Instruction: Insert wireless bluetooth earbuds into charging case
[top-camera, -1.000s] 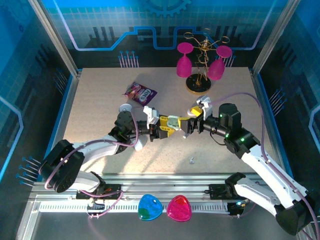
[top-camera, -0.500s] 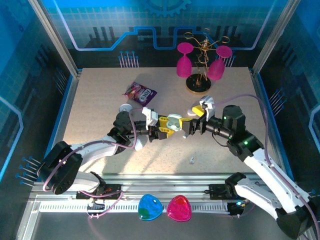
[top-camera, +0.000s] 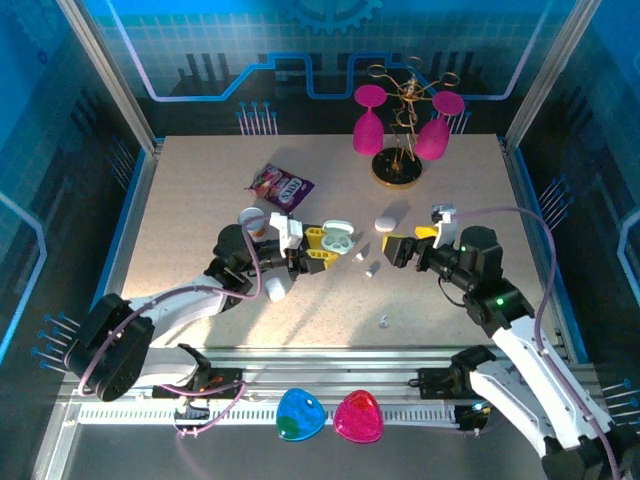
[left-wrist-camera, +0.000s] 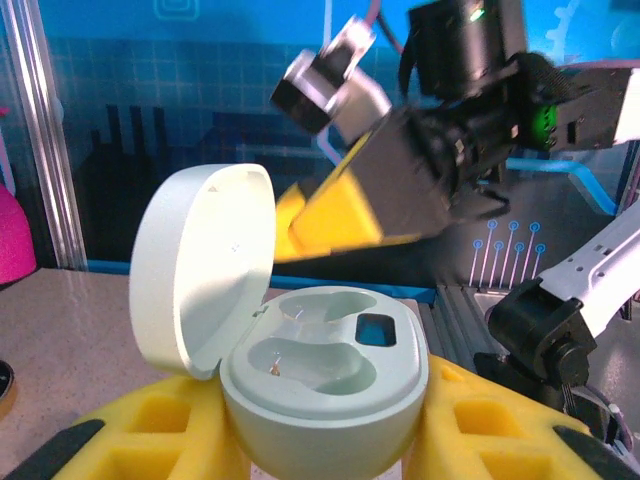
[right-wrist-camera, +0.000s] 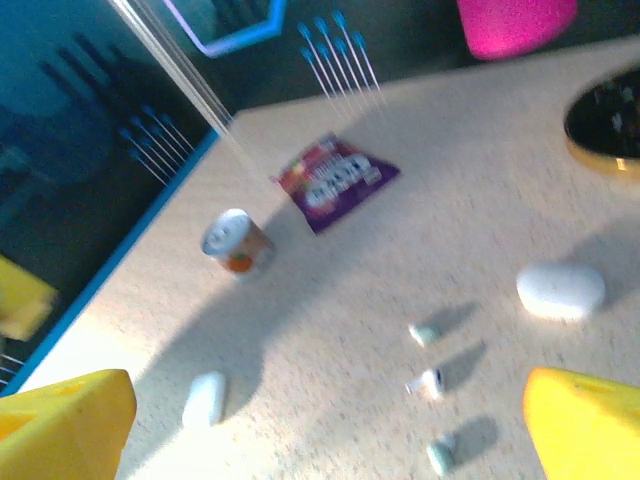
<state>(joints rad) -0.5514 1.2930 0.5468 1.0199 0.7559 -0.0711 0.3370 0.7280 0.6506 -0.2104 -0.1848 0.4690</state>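
Note:
My left gripper (top-camera: 325, 248) is shut on a mint charging case (top-camera: 338, 237), held high above the table's middle. In the left wrist view the case (left-wrist-camera: 325, 390) sits between the yellow fingers (left-wrist-camera: 500, 425) with its lid (left-wrist-camera: 200, 265) up and both wells empty. My right gripper (top-camera: 400, 246) hangs open to the right of the case, apart from it. Small earbuds lie on the table between the grippers (top-camera: 362, 252) (top-camera: 372, 268), and one nearer the front (top-camera: 384, 321). In the right wrist view the open gripper (right-wrist-camera: 325, 430) looks over three earbuds (right-wrist-camera: 428, 383).
A closed white case (top-camera: 387, 220) lies behind the earbuds. A small can (top-camera: 250, 218) and a purple snack bag (top-camera: 281, 184) are at the back left, and a glass rack with pink glasses (top-camera: 400, 130) stands at the back. A white oblong object (right-wrist-camera: 204, 398) lies near the left arm.
The right gripper has opened and drawn back to the right, away from the mint case. The left gripper has shifted slightly left with the case. The earbuds between them have come into sight.

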